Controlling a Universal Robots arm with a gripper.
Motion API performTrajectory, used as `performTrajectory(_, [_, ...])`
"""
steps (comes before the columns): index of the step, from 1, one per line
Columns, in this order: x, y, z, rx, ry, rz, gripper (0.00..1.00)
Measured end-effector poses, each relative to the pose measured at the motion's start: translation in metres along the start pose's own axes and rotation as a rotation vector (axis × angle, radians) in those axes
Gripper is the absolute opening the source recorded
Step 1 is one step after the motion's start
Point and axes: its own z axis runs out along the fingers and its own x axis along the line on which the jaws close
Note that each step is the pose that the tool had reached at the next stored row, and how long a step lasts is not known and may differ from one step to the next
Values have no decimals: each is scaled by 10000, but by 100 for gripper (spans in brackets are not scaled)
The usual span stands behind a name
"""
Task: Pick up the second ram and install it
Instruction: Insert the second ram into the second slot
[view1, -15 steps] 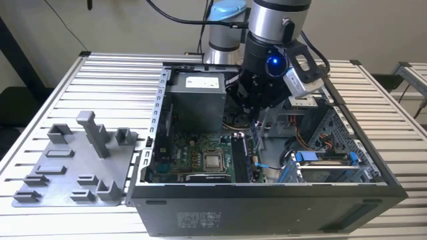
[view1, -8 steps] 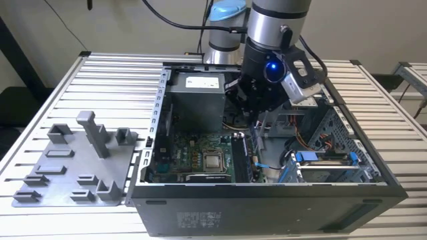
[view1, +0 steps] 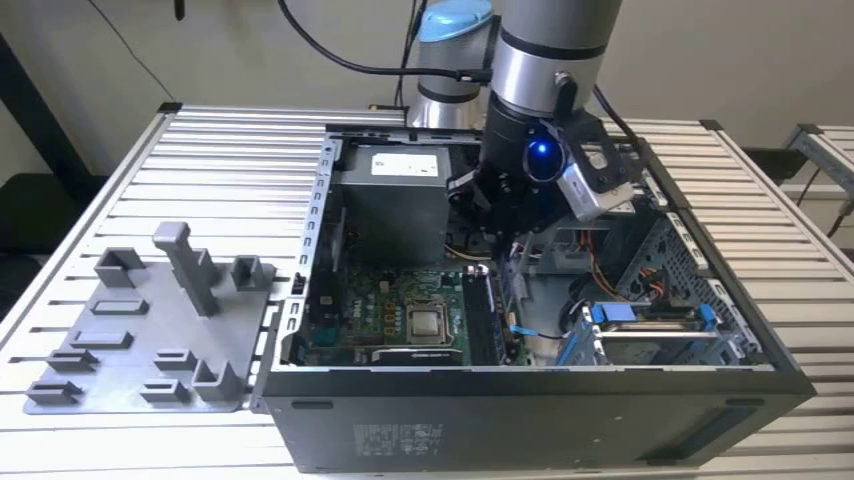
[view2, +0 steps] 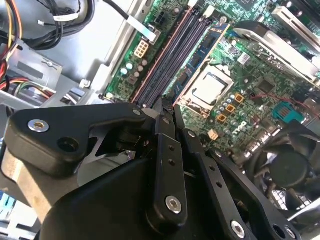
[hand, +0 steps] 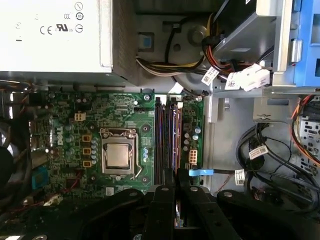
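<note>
Black gripper (view2: 165, 107) fingers are pinching the second ram (view2: 163, 106) edge-on for you. They are hanging above the memory slots (hand: 166, 140) inside the open computer case (view1: 534, 420).

Item: second ram (hand: 175, 150), thin dark stick.
Pose: on edge, lengthwise above the memory slots.
Location: above motherboard, beside processor socket, between the tool fingers.

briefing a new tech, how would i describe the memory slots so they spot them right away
Look inside the open computer case at the green motherboard. Beside the square silver processor socket lie the memory slots: long, narrow, dark parallel strips, unlike the small squat parts around them.
</note>
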Motion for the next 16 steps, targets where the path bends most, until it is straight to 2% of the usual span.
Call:
performTrajectory(5, [6, -3, 76, 69, -2, 1, 14])
performTrajectory(16, [66, 1, 275, 71, -2, -1, 14])
